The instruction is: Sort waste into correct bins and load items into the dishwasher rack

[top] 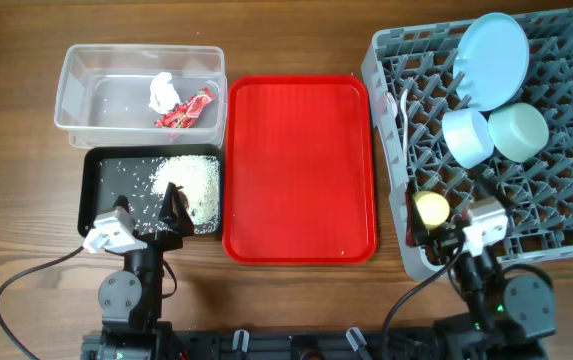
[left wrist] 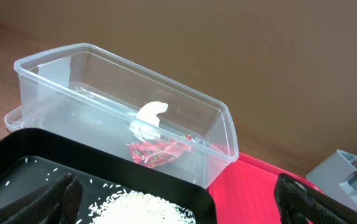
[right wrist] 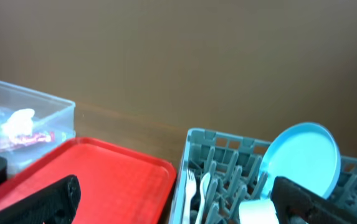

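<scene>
The clear tub [top: 141, 50] holds the white tissue [top: 163, 92] and red wrapper [top: 186, 112]; both also show in the left wrist view [left wrist: 150, 115] [left wrist: 156, 152]. The black tray [top: 91, 190] holds white rice [top: 191, 180]. The grey rack [top: 566, 200] holds the blue plate [top: 494, 60], blue bowl [top: 466, 137], green bowl [top: 518, 131], yellow cup [top: 430, 208] and the fork and spoon [top: 406, 110]. My left gripper [left wrist: 178, 202] is open and empty over the black tray's near edge. My right gripper [right wrist: 172, 199] is open and empty at the rack's front left corner.
The flat red serving tray [top: 299, 170] lies between the black tray and the rack, with nothing on it. Both arm bases stand at the table's front edge. Bare wooden table shows along the far edge.
</scene>
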Action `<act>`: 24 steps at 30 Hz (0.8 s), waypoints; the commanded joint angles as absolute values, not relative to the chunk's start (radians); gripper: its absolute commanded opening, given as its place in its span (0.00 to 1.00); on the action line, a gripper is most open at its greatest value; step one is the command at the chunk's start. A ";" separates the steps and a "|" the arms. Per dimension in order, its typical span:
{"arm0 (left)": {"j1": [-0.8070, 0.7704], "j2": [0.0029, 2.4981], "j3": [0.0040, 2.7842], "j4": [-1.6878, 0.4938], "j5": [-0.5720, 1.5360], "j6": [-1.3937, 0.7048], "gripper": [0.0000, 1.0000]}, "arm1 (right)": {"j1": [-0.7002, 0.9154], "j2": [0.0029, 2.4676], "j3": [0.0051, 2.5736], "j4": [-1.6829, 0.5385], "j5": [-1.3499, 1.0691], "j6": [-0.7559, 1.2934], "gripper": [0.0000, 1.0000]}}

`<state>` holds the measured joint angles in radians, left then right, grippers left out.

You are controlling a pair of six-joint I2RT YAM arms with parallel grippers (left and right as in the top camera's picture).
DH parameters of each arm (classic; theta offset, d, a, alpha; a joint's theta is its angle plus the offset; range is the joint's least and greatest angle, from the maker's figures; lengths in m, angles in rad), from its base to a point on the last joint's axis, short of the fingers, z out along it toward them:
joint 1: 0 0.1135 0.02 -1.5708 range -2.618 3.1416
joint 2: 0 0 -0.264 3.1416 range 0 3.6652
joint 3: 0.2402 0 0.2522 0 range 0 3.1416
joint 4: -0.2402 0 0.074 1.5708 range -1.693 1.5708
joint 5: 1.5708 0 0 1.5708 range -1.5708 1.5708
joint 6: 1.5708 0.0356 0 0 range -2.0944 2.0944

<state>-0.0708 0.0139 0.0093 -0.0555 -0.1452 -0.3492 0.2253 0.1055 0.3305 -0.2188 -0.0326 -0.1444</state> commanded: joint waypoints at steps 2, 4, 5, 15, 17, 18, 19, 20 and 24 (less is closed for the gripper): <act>-0.065 0.007 0.006 -0.057 -0.158 -0.348 1.00 | 0.218 0.004 0.153 -0.070 -0.039 -0.154 1.00; -0.065 0.007 0.006 -0.056 -0.158 -0.348 1.00 | 0.212 0.003 0.081 0.034 -0.051 -0.153 1.00; -0.065 0.007 0.006 -0.057 -0.158 -0.348 1.00 | 0.210 0.003 0.052 0.080 -0.053 -0.154 1.00; -0.065 0.007 0.006 -0.056 -0.158 -0.348 1.00 | 0.207 0.004 0.005 0.078 -0.049 -0.157 1.00; -0.065 0.007 0.006 -0.056 -0.158 -0.348 1.00 | 0.207 0.004 0.006 0.001 -0.049 -0.157 1.00; -0.065 0.007 0.006 -0.057 -0.158 -0.348 1.00 | 0.207 0.009 0.006 0.002 -0.050 -0.157 1.00; -0.065 0.007 0.006 -0.056 -0.158 -0.348 1.00 | 0.207 0.013 0.006 0.001 -0.050 -0.157 1.00; -0.065 0.007 0.006 -0.057 -0.158 -0.348 1.00 | 0.207 0.016 0.006 0.001 -0.049 -0.157 1.00; -0.065 0.007 0.006 -0.057 -0.158 -0.348 1.00 | 0.207 0.018 0.006 0.002 -0.050 -0.157 1.00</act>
